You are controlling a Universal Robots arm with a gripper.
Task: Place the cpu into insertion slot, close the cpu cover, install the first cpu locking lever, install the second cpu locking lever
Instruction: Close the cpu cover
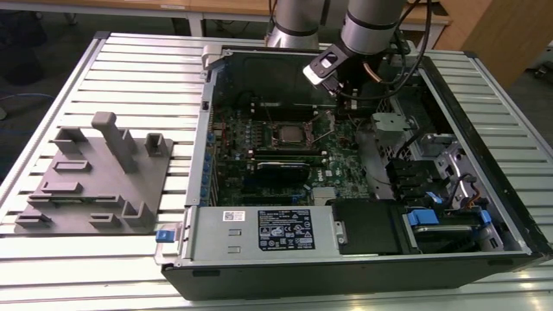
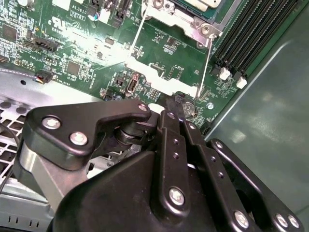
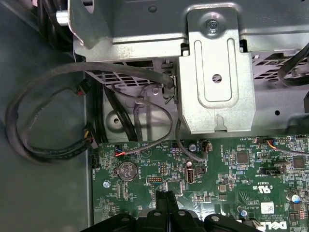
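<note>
Farthest toward the exterior view's left, a grey fixture block [image 1: 95,175] with upright posts sits on the slatted metal table [image 1: 129,58]. Next comes the open computer case [image 1: 346,272], lying on its side, a blue latch [image 1: 167,234] at its near corner and a labelled power supply [image 1: 259,231] along its front wall. On the green motherboard [image 1: 259,129] the insertion slot [image 1: 289,144] lies about mid-board, and the cpu [image 1: 289,134] shows as a pale silver-grey square resting inside it. In the second wrist view the silvery cpu cover [image 2: 178,20] frames the chip's edge, and two thin wire locking levers [image 2: 206,63] run from the slot's corners out across the board; whether they are latched I cannot tell. Long black memory slots [image 2: 251,29] lie beside the slot. Just to the slot's right in the exterior view, the arm [image 1: 372,26] reaches down into the case. The gripper [image 3: 165,194] has its black fingers [image 3: 162,205] pressed together with nothing between them in the first wrist view; its tip hangs just over the board near a coin-cell battery [image 3: 126,169], apart from the slot. A grey metal bracket [image 3: 215,72] and looping black cables [image 3: 38,111] lie beyond it. Toward the exterior view's right, blue drive carriers [image 1: 425,217] sit in the case's corner.
</note>
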